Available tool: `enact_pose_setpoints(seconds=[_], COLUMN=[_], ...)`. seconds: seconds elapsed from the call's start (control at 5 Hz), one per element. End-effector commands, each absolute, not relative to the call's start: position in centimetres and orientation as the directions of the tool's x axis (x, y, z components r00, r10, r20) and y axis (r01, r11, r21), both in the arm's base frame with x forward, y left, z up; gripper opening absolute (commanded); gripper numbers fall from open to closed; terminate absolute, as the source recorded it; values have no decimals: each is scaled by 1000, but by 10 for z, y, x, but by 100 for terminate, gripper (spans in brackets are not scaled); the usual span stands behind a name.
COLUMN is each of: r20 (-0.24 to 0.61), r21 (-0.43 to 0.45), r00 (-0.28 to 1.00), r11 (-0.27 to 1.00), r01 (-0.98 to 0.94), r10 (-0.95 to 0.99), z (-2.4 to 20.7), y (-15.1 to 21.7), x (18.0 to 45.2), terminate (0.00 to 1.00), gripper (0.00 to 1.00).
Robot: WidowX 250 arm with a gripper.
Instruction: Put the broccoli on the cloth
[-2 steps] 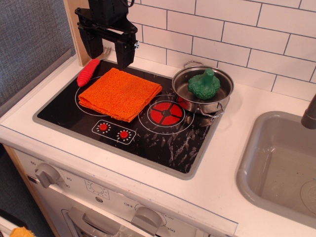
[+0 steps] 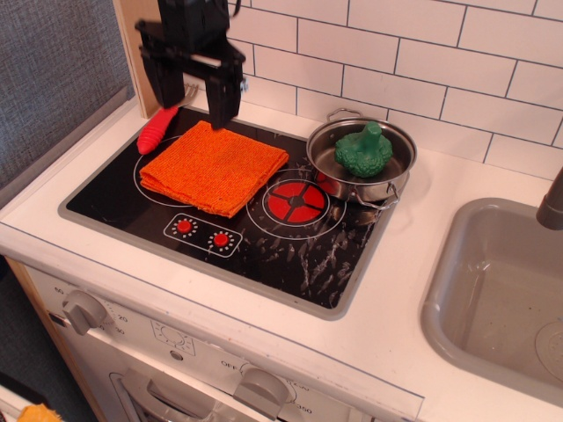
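The dark green broccoli (image 2: 363,151) lies in a small steel pot (image 2: 334,142) on the back right burner of the toy stove. The orange knitted cloth (image 2: 215,167) lies flat on the left burner. My black gripper (image 2: 193,104) hangs open and empty above the cloth's back edge, far left of the pot. Its two fingers (image 2: 223,98) point down with a wide gap between them.
A red ridged toy (image 2: 157,128) lies at the stove's back left, just under the gripper's left finger. The black stovetop (image 2: 290,255) has a red burner (image 2: 296,202) in the middle. A grey sink (image 2: 501,290) sits at the right. White tiled wall behind.
The gripper has shifted slightly to the right and a little down over the cloth's back edge. Broccoli, pot and cloth have not moved.
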State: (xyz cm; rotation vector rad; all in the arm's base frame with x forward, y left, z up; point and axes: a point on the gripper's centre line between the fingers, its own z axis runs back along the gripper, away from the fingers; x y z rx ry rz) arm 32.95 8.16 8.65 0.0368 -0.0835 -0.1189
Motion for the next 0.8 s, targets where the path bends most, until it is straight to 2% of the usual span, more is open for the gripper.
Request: enact_pose_setpoints(seconds=[0.0,0.2,0.4,0.6], r20=[146,149,112,81], r21=[24,48,41,35], r00=[951,918,910,902], r11=[962,930,917,906], r01=[272,364,397,422], r10=[-272,-367,-399,-424], z=[113,115,100,83], y=[14,-17,-31,-37], x=[371,387,409,414], terminate=[0,0,0,0], gripper=[100,100,100,100])
